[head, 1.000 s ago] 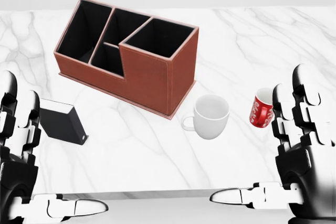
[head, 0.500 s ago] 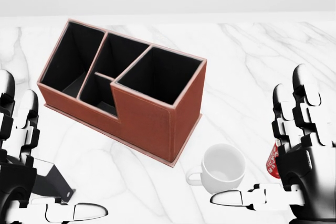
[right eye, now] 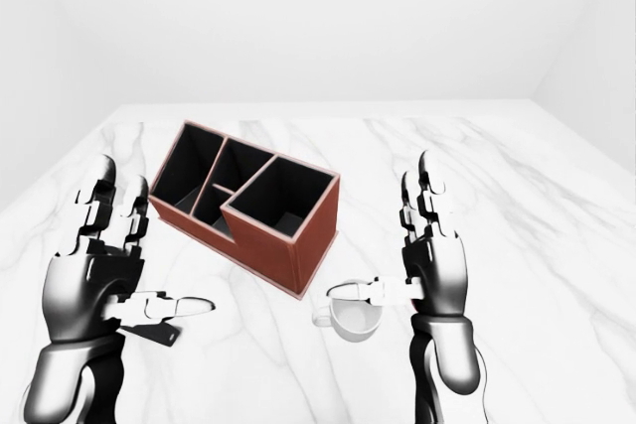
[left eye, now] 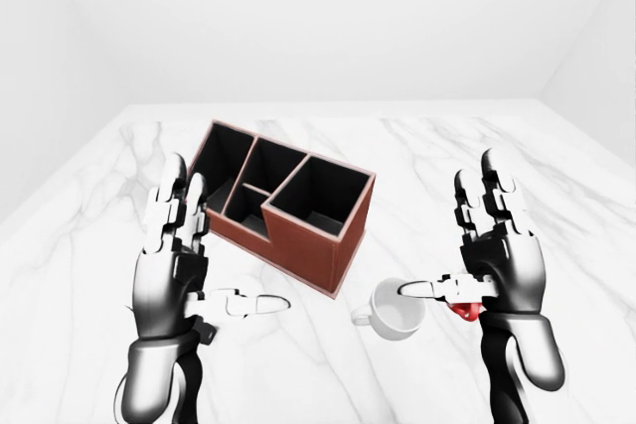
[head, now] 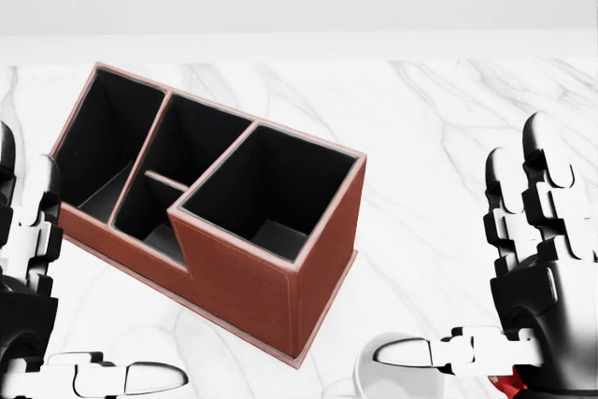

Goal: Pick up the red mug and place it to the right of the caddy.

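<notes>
Marble table [left eye: 556, 206] spans all three views, white with grey veining. On it the caddy [head: 234, 221], brown leather-look with four black compartments, sits skewed to the table edge, its tall end toward the bottom-right of the head view. Left hand [left eye: 174, 265] raised, palm inward, fingers close together, thumb out sideways; holds nothing. Right hand [left eye: 497, 255] likewise upright, fingers close together, thumb pointing toward the left of view; empty. A small dark block [right eye: 159, 330] lies on the table partly behind the left hand's thumb in the right-eye view. White mug [left eye: 397, 310] stands upright just below the caddy's tall end, handle to the left of view. Red mug [left eye: 465, 309]: only a red sliver visible, tucked behind the right hand's thumb and palm in the left-eye view, and a trace at the bottom edge of the head view [head: 507, 386]; near the white mug on its right, whether touching cannot be told. Orientation and handle side not readable. Judgement: small glazed ceramic, rigid, light for this hand, smooth hence slippery, and liable to chip if dropped. Best taken round the body, thumb opposing the two fingers at mid-height, squeezing moderately; the handle looks too small to use.
</notes>
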You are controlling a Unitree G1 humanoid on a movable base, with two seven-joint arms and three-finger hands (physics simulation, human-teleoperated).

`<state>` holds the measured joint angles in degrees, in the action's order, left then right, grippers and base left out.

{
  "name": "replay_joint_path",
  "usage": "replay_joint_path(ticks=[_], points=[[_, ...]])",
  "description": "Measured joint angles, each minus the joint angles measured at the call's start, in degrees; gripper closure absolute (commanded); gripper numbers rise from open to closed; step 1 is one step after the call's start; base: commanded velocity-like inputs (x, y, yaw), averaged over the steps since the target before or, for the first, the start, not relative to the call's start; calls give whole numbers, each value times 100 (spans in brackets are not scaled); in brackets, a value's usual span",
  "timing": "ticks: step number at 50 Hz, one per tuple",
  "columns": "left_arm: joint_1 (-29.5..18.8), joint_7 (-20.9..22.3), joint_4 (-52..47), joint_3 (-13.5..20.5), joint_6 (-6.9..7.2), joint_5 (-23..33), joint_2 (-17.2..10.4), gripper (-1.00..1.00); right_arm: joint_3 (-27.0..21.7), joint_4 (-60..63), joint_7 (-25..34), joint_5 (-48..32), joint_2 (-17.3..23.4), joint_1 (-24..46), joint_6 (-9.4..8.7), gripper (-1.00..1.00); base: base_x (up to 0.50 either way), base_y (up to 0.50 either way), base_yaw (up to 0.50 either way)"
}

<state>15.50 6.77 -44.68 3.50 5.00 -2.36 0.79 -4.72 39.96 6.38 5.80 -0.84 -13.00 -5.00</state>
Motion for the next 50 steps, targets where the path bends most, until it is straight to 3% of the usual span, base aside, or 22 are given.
replay_joint_path(ticks=[37,50], points=[[37,69,-147,125,0,-30,45,-100,7,38,-51,40,7,-51,0,-100,7,-1,0],[33,69,-122,108,0,-3,51,-100,-653,671,393,85,130,34,0,-100,0,0,0]])
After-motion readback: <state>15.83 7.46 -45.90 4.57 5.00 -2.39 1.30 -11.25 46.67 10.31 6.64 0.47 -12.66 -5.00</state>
